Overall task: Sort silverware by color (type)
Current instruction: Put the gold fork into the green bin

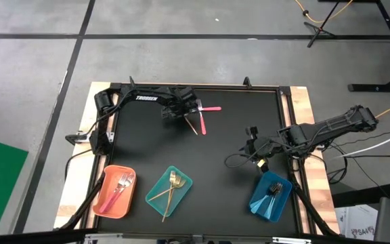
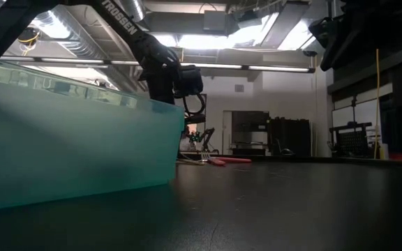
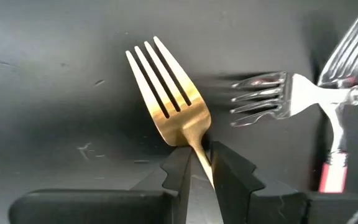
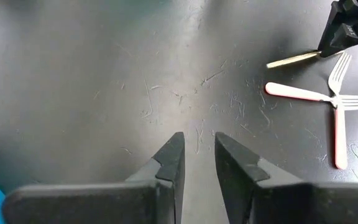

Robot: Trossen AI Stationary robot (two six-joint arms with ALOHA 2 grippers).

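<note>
At the far side of the black table (image 1: 202,163), the left arm stretches low across the mat, its left gripper (image 3: 197,163) down at the surface with its fingers (image 3: 178,175) clenched on the neck of a gold fork (image 3: 168,90), tines pointing away from the wrist. Over on the right, the right arm lies bent along the table's edge, the right gripper (image 4: 197,155) hovering well above bare mat, its fingers (image 4: 169,158) slightly apart and holding nothing. The table is a dark, scuffed mat framed in pale wood, standing on a grey concrete floor (image 1: 32,61) with dark lines; the low view looks past it into a room with bright ceiling lights. Three trays line the near edge: an orange tray (image 1: 104,205) with pink-handled pieces inside, a teal tray (image 1: 184,183) with gold pieces across it, a blue tray (image 1: 259,203) with dark-looking pieces I can't count. Two pink-handled forks (image 4: 303,94) lie crossed just beside the held gold one, their silver heads overlapping, right by the left gripper.
</note>
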